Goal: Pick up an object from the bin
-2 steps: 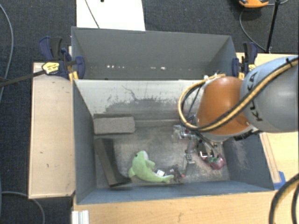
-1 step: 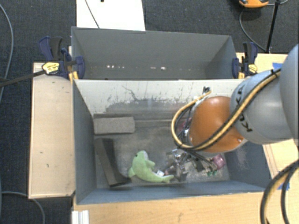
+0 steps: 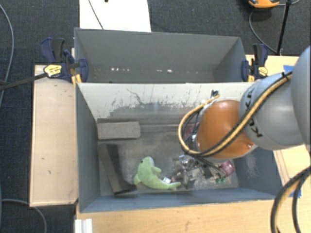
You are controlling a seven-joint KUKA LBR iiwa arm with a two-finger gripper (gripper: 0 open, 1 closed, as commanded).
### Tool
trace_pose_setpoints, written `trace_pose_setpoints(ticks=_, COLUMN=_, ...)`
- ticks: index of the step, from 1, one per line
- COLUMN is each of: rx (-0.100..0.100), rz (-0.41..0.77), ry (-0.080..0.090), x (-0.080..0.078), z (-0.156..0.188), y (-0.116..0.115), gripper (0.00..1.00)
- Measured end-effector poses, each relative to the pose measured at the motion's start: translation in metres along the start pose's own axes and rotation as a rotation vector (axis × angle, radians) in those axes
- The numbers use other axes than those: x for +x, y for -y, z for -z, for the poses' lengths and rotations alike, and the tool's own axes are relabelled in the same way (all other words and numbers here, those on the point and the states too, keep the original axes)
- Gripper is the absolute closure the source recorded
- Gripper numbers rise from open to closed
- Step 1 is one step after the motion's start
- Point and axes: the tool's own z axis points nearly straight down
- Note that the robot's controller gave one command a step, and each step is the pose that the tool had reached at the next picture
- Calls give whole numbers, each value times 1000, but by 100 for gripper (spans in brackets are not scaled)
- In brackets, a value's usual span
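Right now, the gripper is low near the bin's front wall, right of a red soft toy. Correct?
No: the camera view shows the soft toy is green, not red. The rest holds: the gripper is low near the front wall of the bin, right of the toy.
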Motion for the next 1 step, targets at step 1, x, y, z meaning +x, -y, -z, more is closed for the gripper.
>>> trace_pose_setpoints(ticks=1, rx=-2, rz=10, ry=-7, x=-2, z=44, y=1, gripper=100)
